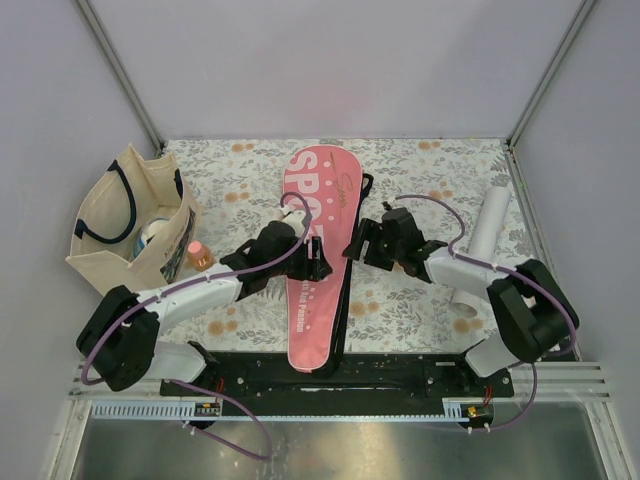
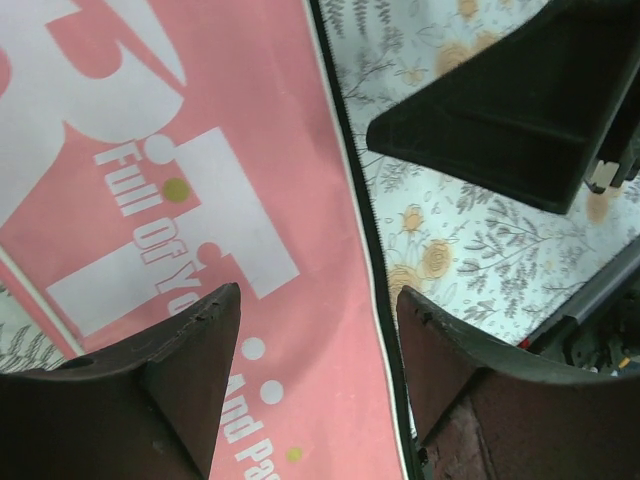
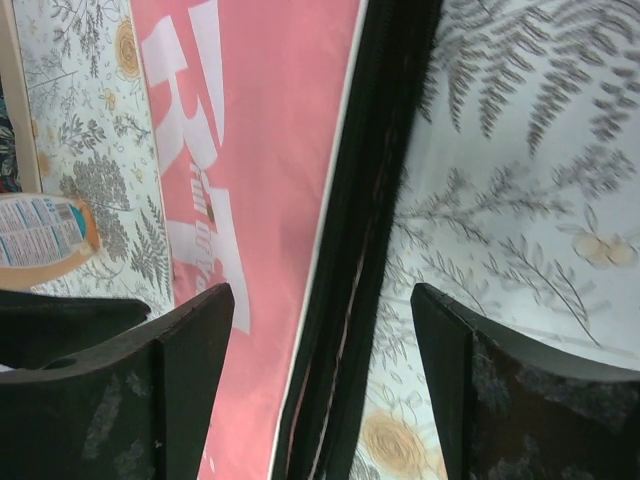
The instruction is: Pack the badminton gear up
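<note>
The pink racket cover [image 1: 313,250] lettered "SPORT" lies lengthways in the middle of the floral table, its black edge along the right side. My left gripper [image 1: 318,258] is open just above the cover's right part [image 2: 200,200], over the black edging [image 2: 372,230]. My right gripper [image 1: 356,243] is open over the cover's black side edge [image 3: 370,250], with pink fabric [image 3: 270,130] under its left finger. The long white tube [image 1: 480,248] lies at the right, behind the right arm. The two rackets are out of view.
A beige tote bag [image 1: 135,220] with navy handles stands at the left. A small orange bottle with a pink cap [image 1: 199,254] stands beside it and also shows in the right wrist view [image 3: 45,235]. A black rail [image 1: 350,375] runs along the near edge.
</note>
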`<state>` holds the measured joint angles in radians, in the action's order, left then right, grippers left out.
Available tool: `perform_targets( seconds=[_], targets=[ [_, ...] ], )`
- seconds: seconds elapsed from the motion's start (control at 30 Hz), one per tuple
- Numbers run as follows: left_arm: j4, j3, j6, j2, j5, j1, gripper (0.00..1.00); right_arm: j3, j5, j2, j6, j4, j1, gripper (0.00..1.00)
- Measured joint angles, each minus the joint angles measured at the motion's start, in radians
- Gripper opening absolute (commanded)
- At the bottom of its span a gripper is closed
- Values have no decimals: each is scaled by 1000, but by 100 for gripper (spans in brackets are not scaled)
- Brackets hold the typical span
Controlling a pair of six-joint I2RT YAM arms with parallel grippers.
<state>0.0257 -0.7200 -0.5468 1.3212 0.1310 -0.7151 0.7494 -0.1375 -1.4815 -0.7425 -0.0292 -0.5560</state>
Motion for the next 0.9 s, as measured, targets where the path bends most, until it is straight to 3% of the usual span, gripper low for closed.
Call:
perform_targets(
  seconds=[0.27,0.5,0.73,0.9],
  targets=[
    [88,0,-6,9,-90,6,67,82,-18,-214,-29,-86,1,72],
    [109,12,1,-33,-95,21,65,96,-21,-277,-94,-165,2,59],
    [129,46,106,-172,-126,-49,65,116,-21,-322,-175,-175,3,0],
    [192,46,218,-259,-259,-222,66,118,-19,-282,-262,-129,3,0]
  ],
)
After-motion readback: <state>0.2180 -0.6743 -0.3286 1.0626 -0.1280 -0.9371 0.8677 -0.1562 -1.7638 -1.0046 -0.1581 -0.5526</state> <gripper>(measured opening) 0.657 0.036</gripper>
